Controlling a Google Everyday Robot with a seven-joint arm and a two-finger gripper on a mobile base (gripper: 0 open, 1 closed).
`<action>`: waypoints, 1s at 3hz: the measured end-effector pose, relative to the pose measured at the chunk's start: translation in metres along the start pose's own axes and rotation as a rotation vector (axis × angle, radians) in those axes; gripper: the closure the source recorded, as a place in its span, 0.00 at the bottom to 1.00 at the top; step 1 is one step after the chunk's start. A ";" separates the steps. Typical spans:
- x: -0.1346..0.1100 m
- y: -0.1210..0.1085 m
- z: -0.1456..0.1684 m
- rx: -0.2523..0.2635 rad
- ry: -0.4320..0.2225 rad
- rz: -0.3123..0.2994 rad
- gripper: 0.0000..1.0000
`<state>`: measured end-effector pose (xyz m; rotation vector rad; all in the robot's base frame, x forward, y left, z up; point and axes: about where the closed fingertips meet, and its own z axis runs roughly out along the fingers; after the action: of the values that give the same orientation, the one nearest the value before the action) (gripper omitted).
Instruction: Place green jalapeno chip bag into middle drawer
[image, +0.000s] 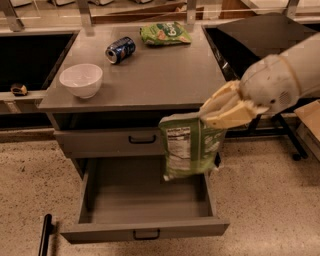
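Note:
My gripper (220, 112) comes in from the right and is shut on the top edge of the green jalapeno chip bag (189, 147). The bag hangs upright with its white label panel facing me. It hangs in the air over the right part of the open middle drawer (100, 192), a wide grey drawer with a plain inside and a small black handle (146, 234) on its front. The bag covers part of the drawer's right wall.
The grey cabinet top (150, 70) carries a white bowl (81, 80), a blue can (120, 50) lying on its side and a brighter green chip bag (164, 33). The upper drawer (110, 142) is shut. A black pole (45, 235) stands at the lower left.

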<state>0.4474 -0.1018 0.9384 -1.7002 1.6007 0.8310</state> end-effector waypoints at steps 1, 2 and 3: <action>0.066 -0.020 0.064 0.009 -0.095 0.024 1.00; 0.116 -0.037 0.126 0.038 -0.128 0.033 1.00; 0.153 -0.046 0.162 0.076 -0.150 0.061 1.00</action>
<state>0.4996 -0.0579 0.7212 -1.5069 1.5690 0.8947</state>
